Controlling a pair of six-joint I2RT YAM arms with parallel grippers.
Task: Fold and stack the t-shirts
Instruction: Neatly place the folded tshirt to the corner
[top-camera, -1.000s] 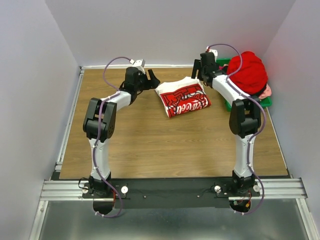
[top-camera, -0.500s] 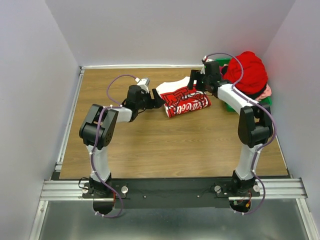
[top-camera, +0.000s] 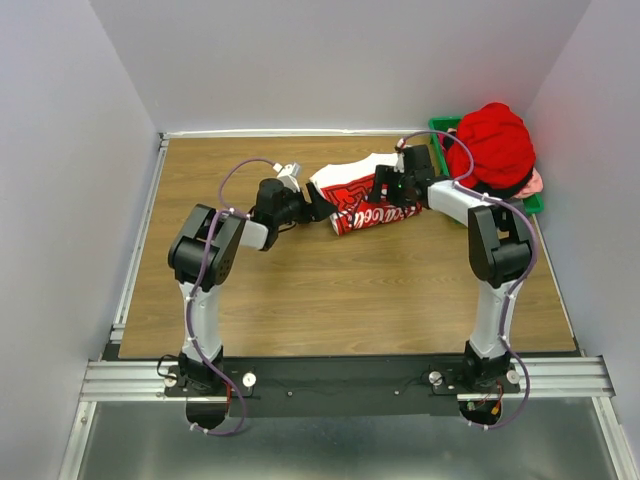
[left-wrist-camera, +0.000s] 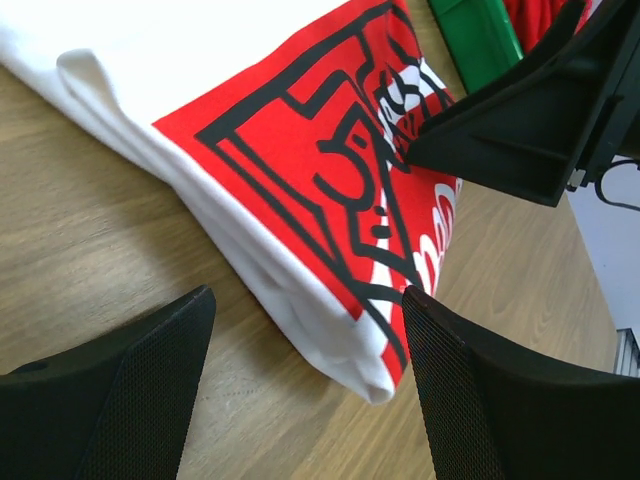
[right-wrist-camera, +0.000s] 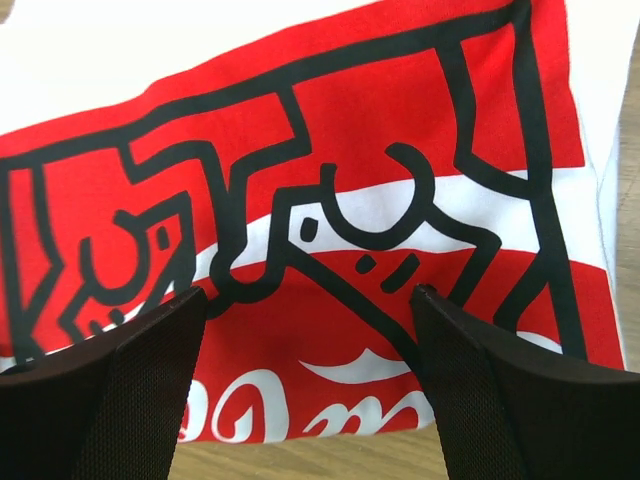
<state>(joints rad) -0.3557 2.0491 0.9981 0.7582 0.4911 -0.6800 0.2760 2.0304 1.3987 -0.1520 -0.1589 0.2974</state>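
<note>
Folded white t-shirt (top-camera: 362, 190) lies far-centre on the table (top-camera: 300, 290), long axis roughly left to right. Left claw (top-camera: 322, 204) is open at its left end, with the folded edge just ahead between the fingers. Right claw (top-camera: 386, 190) is open directly over the print; both are about equally close.

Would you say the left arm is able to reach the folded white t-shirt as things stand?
Probably yes: the left gripper is open right at the t-shirt's folded edge, with nothing between them. The right gripper is over the print further along and does not seem to block it.
</note>
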